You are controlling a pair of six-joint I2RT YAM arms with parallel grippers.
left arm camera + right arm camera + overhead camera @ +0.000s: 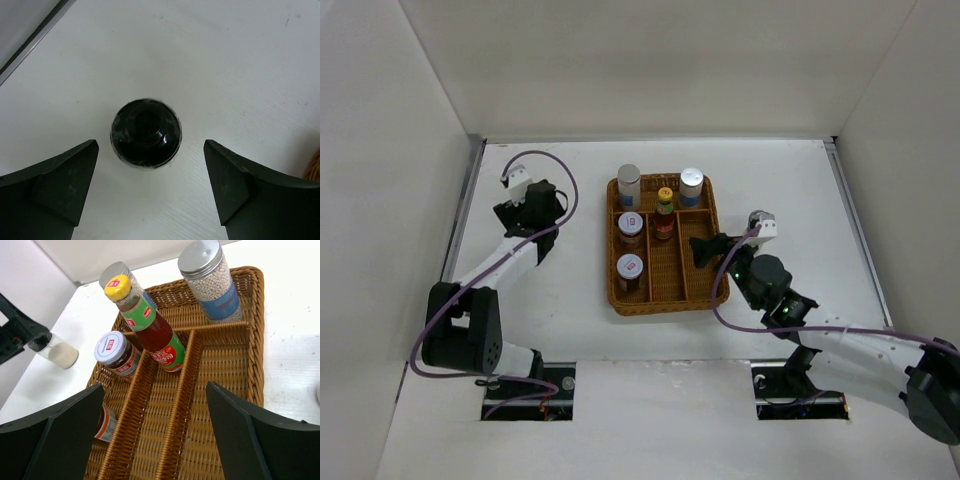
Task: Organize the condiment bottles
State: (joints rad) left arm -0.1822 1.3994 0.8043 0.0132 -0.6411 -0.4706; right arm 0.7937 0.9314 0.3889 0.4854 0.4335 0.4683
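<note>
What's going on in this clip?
Five condiment bottles stand in the wicker basket: two silver-topped shakers, the red sauce bottle and two brown jars. The left gripper hangs open over a black-capped shaker standing on the table left of the basket, a finger on either side, not touching. The right gripper hovers open over the basket's right side, holding nothing.

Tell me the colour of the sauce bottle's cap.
Yellow cap; the right wrist view shows it best.
</note>
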